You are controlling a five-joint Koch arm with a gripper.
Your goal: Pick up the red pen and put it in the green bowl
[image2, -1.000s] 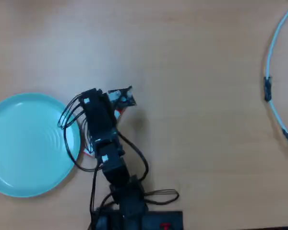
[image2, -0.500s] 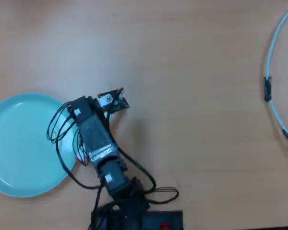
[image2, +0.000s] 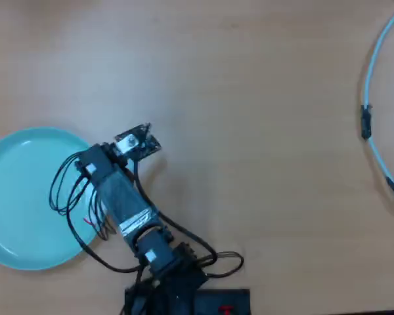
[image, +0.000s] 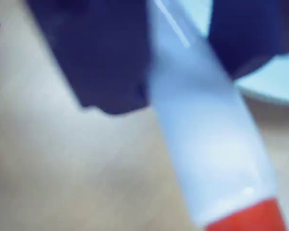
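From the wrist view I see the fingers [image: 180,62] as two dark, blurred shapes closed against either side of the red pen [image: 207,144], one on the left of the white barrel and one on the upper right, so I read them as clamped on it with no gap showing between finger and barrel. The pen runs diagonally down the frame, its white barrel filling the middle and its red cap at the bottom right edge. Behind the upper right finger I make out a pale slice of the green bowl [image: 274,82], and below the pen there is only the tan desk [image: 62,178], out of focus. In the overhead view the arm [image2: 121,200] leans up and to the left from its base at the bottom edge, and its head covers the fingers, so I cannot see them there; the pen is almost wholly hidden under the arm too, with only a small trace of red showing just at the arm's left side over the bowl's right edge. The green bowl [image2: 20,197] sits on the left of the desk [image2: 249,131], and the arm's head and its looping black cables overlap the bowl's right rim. Far to the right, well apart from all this, a thin light-blue hoop [image2: 371,141] curves along the edge of the frame with a small dark clip on it.
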